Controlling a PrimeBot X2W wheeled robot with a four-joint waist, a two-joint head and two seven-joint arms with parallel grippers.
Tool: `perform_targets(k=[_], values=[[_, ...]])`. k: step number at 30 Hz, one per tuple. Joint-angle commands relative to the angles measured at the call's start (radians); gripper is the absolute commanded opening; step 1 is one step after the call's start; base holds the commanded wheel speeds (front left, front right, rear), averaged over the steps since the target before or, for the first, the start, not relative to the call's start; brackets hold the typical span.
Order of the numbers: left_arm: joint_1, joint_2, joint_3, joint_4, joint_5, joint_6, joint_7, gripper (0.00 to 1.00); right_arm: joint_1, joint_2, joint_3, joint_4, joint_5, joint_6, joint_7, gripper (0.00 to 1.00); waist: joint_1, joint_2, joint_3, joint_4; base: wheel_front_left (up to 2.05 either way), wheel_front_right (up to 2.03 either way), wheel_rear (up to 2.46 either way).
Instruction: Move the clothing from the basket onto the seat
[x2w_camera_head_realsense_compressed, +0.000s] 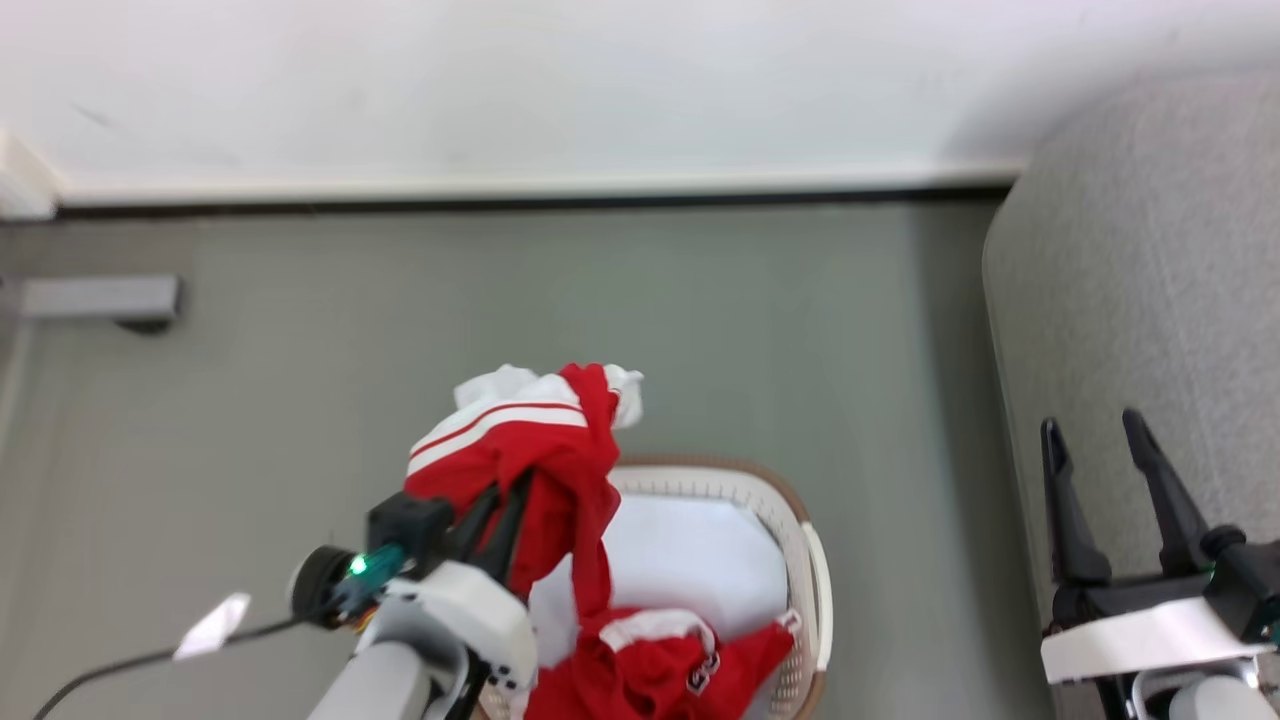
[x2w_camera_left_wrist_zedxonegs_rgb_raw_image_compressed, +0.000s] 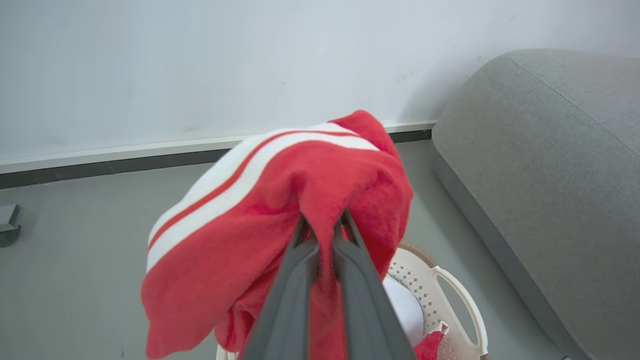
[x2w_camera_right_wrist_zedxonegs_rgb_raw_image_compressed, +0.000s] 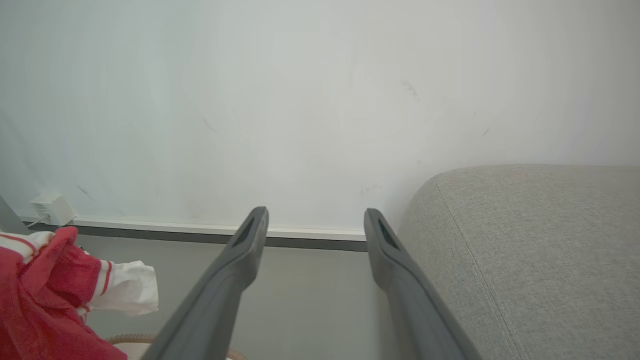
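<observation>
My left gripper (x2w_camera_head_realsense_compressed: 512, 490) is shut on the red clothing (x2w_camera_head_realsense_compressed: 545, 440), lifted above the basket (x2w_camera_head_realsense_compressed: 800, 560); its lower part still trails down into the basket. In the left wrist view the clothing (x2w_camera_left_wrist_zedxonegs_rgb_raw_image_compressed: 280, 200) drapes over the left gripper (x2w_camera_left_wrist_zedxonegs_rgb_raw_image_compressed: 322, 225), white stripes showing. The cream basket's rim and handle (x2w_camera_left_wrist_zedxonegs_rgb_raw_image_compressed: 460, 305) sit below it. My right gripper (x2w_camera_head_realsense_compressed: 1095, 430) stands open over the edge of the grey seat (x2w_camera_head_realsense_compressed: 1150, 300), holding nothing. The right wrist view shows the right gripper (x2w_camera_right_wrist_zedxonegs_rgb_raw_image_compressed: 315, 220) open, the seat (x2w_camera_right_wrist_zedxonegs_rgb_raw_image_compressed: 525, 250) at right and the clothing (x2w_camera_right_wrist_zedxonegs_rgb_raw_image_compressed: 55, 290) at lower left.
A flat white sheet (x2w_camera_head_realsense_compressed: 690, 560) lies inside the basket. The grey floor (x2w_camera_head_realsense_compressed: 500, 320) runs back to a white wall with a dark skirting line (x2w_camera_head_realsense_compressed: 500, 205). A small grey block (x2w_camera_head_realsense_compressed: 100, 298) sits on the floor at far left. A cable trails from my left wrist.
</observation>
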Motion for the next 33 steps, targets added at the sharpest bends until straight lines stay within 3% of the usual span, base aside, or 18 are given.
perform_targets(k=[1, 10, 16, 33], values=[[0.040, 0.016, 0.013, -0.050, -0.015, 0.017, 0.004, 0.00, 0.021, -0.003, -0.002, 0.008, 0.011, 0.003, 0.000, 1.00, 0.0003, 0.0000, -0.066, 0.014, 0.00, 0.00, 0.00], [0.269, 0.093, 0.084, -0.385, -0.044, 0.135, 0.048, 0.00, 0.101, -0.025, 0.029, 0.046, 0.005, 0.003, 0.000, 1.00, 0.0003, 0.0000, -0.183, 0.027, 0.00, 0.00, 0.00], [0.372, 0.129, 0.127, -0.498, -0.056, 0.179, 0.033, 0.00, 0.140, -0.037, 0.038, 0.062, 0.013, 0.003, 0.000, 1.00, 0.0003, 0.0000, -0.244, 0.030, 0.00, 0.00, 0.00], [0.483, 0.191, 0.163, -0.631, -0.065, 0.203, 0.045, 0.00, 0.163, -0.037, 0.112, 0.069, 0.044, 0.003, 0.000, 1.00, 0.0003, 0.0000, -0.319, 0.023, 0.00, 0.00, 0.00]])
